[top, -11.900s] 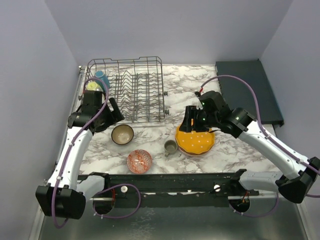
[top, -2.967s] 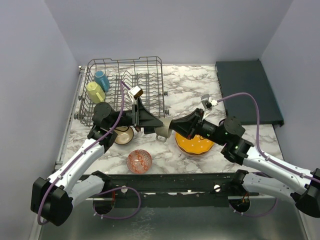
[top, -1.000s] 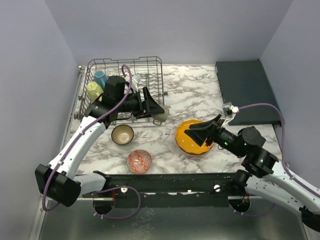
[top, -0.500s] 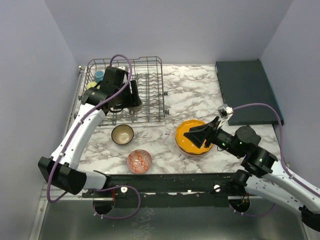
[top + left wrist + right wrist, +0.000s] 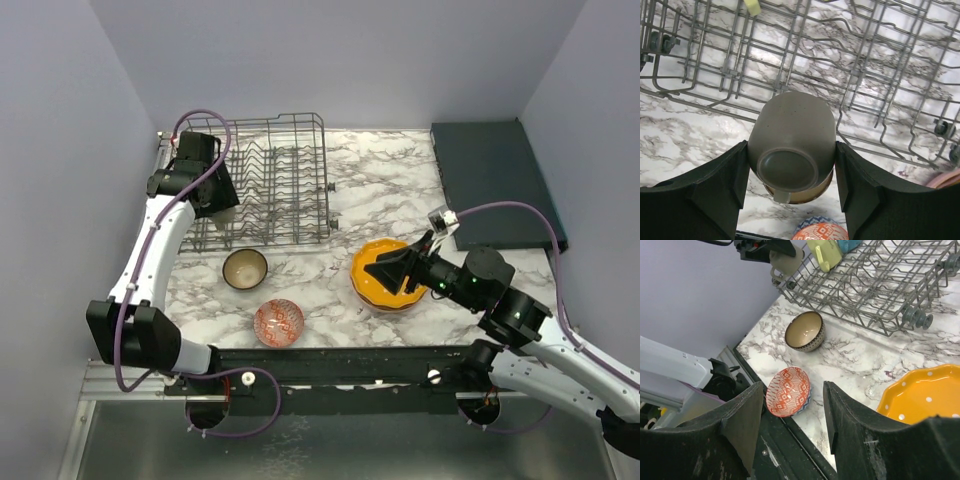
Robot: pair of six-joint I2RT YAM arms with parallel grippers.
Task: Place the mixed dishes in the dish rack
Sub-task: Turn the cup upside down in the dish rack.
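Observation:
My left gripper (image 5: 220, 203) is shut on the small grey cup (image 5: 792, 140), which is held bottom toward the camera over the front left part of the dish rack (image 5: 270, 180). The cup also shows in the right wrist view (image 5: 785, 260), next to the yellow-green mug (image 5: 825, 252) and the blue mug (image 5: 850, 244) in the rack (image 5: 880, 285). My right gripper (image 5: 385, 272) is open and empty above the orange dotted plate (image 5: 392, 280). The dark brown bowl (image 5: 245, 268) and the red-patterned bowl (image 5: 279, 321) sit on the table in front of the rack.
A dark flat tray (image 5: 495, 180) lies at the back right. A pink rim (image 5: 947, 180) shows under the orange plate. The rack's middle rows of tines (image 5: 865, 60) hold nothing. A black rail (image 5: 330, 365) runs along the near table edge.
My left arm has carried the grey cup leftward from the rack's right front side to its front left part, now covering the two mugs from above. The right arm has barely moved.

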